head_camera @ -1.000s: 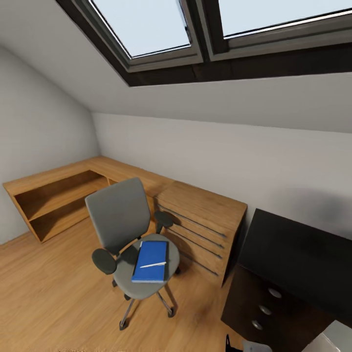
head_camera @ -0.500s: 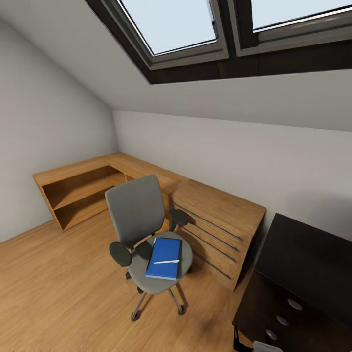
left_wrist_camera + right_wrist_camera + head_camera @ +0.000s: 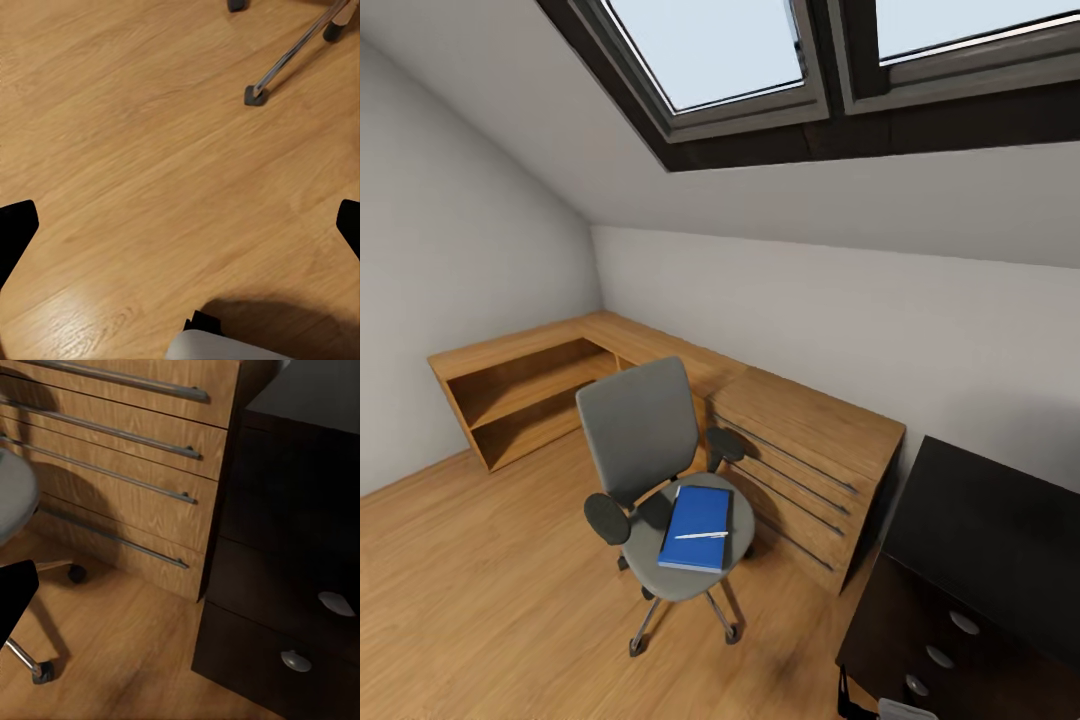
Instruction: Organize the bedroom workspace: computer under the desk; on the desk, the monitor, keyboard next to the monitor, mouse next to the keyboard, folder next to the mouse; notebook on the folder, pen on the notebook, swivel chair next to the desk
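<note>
The swivel chair point(image 3: 660, 480) stands on the wooden floor point(image 3: 480, 590) in front of the light wooden dresser point(image 3: 800, 470), its grey back turned toward the corner shelf unit point(image 3: 520, 390) and its seat facing the room. On the seat lies a blue folder or notebook point(image 3: 698, 513) — which of the two cannot be told, nor whether one lies on the other — with the thin pale pen point(image 3: 701, 536) resting across its near end. Just beside the dresser, at the head view's right, stands the black desk point(image 3: 980, 530), its bare top glossy and its round-knobbed drawers facing the room. Above, the sloped ceiling carries two dark-framed skylights point(image 3: 710, 50). In the right wrist view the dresser's bar handles point(image 3: 120, 431) run across its drawer fronts, a narrow gap away from the desk's black drawers point(image 3: 292, 607); part of the chair's seat and two casters show near the edge. The right gripper's one visible dark fingertip point(image 3: 13, 596) sits at the frame's side, so whether it is spread or closed cannot be told. In the left wrist view the left gripper point(image 3: 180, 229) has its fingertips wide apart, holding nothing, over bare floor, with a chrome leg of the chair's base point(image 3: 296, 52) beyond.
</note>
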Controlling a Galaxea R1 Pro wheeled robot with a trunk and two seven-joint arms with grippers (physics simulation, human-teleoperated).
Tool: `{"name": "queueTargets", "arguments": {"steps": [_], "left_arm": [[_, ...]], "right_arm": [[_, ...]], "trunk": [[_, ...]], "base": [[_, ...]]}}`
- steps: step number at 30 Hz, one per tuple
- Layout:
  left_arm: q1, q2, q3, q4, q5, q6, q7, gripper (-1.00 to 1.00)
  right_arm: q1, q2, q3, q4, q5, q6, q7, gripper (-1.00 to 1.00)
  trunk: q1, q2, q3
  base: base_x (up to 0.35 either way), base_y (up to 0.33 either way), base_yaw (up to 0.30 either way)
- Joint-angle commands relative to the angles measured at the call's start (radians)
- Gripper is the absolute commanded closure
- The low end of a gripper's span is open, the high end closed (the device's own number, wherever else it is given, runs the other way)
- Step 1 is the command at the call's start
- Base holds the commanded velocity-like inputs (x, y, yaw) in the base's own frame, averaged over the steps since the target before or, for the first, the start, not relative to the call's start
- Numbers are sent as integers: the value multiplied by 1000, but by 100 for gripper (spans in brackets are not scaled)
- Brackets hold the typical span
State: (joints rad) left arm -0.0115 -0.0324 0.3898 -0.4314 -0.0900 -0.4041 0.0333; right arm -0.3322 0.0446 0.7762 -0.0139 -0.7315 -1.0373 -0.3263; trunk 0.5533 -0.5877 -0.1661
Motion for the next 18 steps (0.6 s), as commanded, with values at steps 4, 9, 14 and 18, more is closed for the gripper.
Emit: {"name": "queueTargets", "arguments": {"steps": [4,9,14,18], "left_arm": [[-1,-1,4,0,-10,-4,3,-100],[-1,-1,3,0,-10,-4,3,-100],[-1,-1,2,0,-10,-4,3,-100],[-1,0,3,0,-9,-4,3,-100]], "right_arm": [[-1,3,9,0,0,-2,-9,-100],[-1,4,9,0,0,-4,-10,-100],[-1,4,10,0,0,-4,-10,-100],[-1,5,11,0,0,-4,-10,-100]], "trunk": [[0,-1,-2],[0,-1,-2],[0,-1,-2],[0,-1,-2]], "base": [[0,0,162],[0,-95,273],[0,-258,276],[0,-117,277]]}}
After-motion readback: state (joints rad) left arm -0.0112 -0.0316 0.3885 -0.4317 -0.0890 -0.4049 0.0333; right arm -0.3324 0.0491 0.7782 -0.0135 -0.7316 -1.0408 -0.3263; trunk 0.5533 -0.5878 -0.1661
